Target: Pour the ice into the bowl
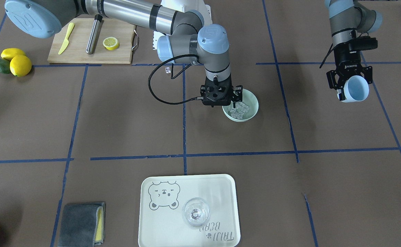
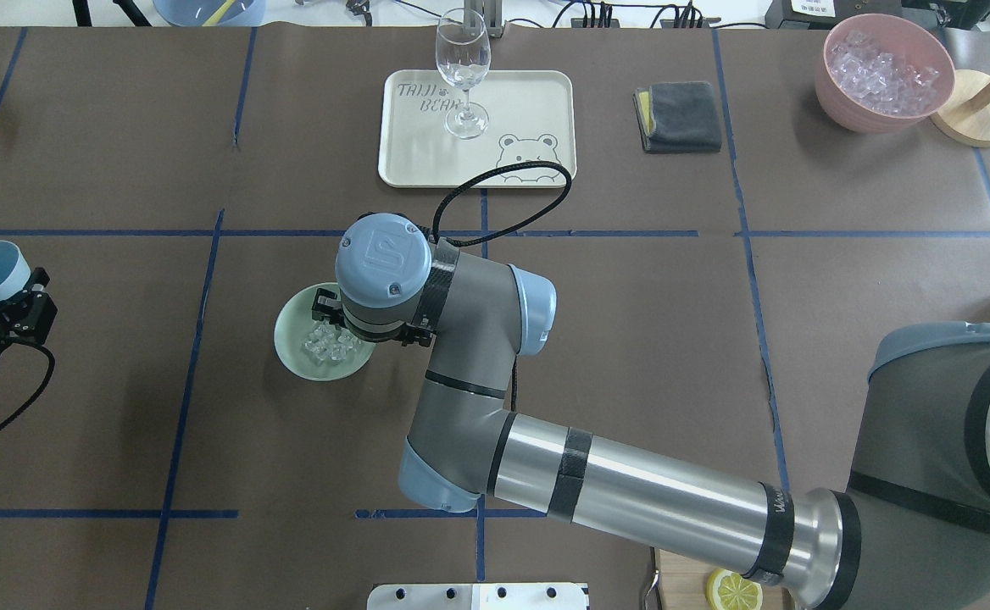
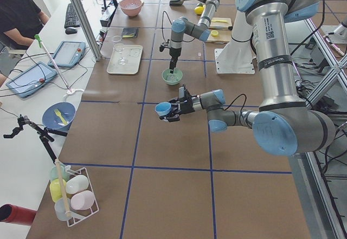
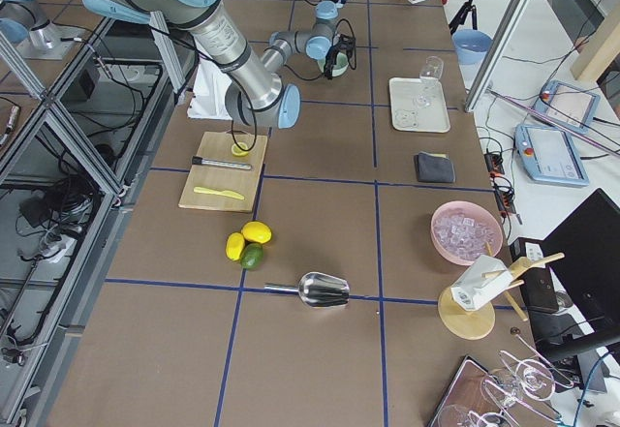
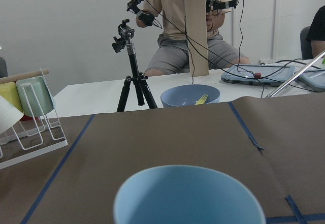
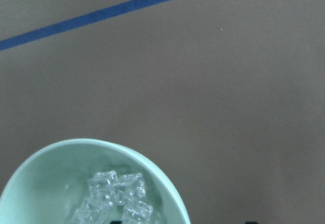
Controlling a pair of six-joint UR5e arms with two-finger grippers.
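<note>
The pale mint-green bowl [image 1: 253,103] stands near the table's middle with a heap of clear ice cubes [image 1: 239,109] in it. They also show in the overhead view [image 2: 332,343] and the right wrist view [image 6: 117,198]. My right gripper [image 1: 236,98] points straight down at the bowl's rim. Its jaws look open, one on each side of the rim. My left gripper [image 1: 353,87] is off to the side and shut on a light blue cup [image 1: 356,90]. The cup is upright above the table and looks empty.
A cream tray [image 1: 221,185] with a wine glass [image 1: 195,212] stands at the operators' side, a grey cloth [image 1: 80,224] beside it. A pink container of ice [image 2: 885,72] sits at the far corner. A cutting board [image 1: 83,44], lemons [image 1: 15,63] and one loose cube [image 1: 168,70] lie near my base.
</note>
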